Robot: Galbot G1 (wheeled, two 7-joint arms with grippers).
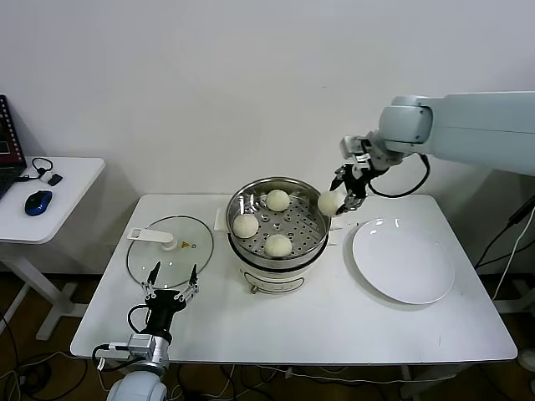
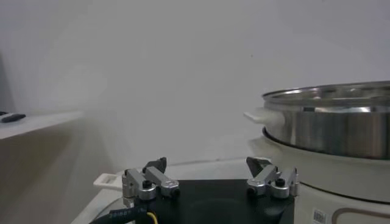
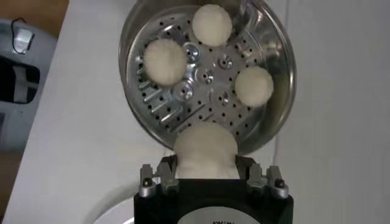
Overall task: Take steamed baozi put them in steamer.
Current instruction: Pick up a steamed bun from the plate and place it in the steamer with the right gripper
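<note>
Nearest us our left gripper (image 1: 170,280) idles wide open beside the glass lid (image 1: 167,242), while our right gripper (image 1: 341,199) pinches the last bun (image 1: 330,203) just over the steamer (image 1: 277,219) rim, so we should carry it inward above the tray's free spot, clear of three seated buns (image 3: 164,61), before lowering and releasing.

Four cream-white, matte dough buns (image 1: 277,200) are seen, one just at the right claw (image 1: 341,203). A shiny silver steel steamer (image 1: 311,242), its tray dotted with dark holes, is set on a white base. A plain white round plate (image 1: 404,261) is seen beside the claw.
</note>
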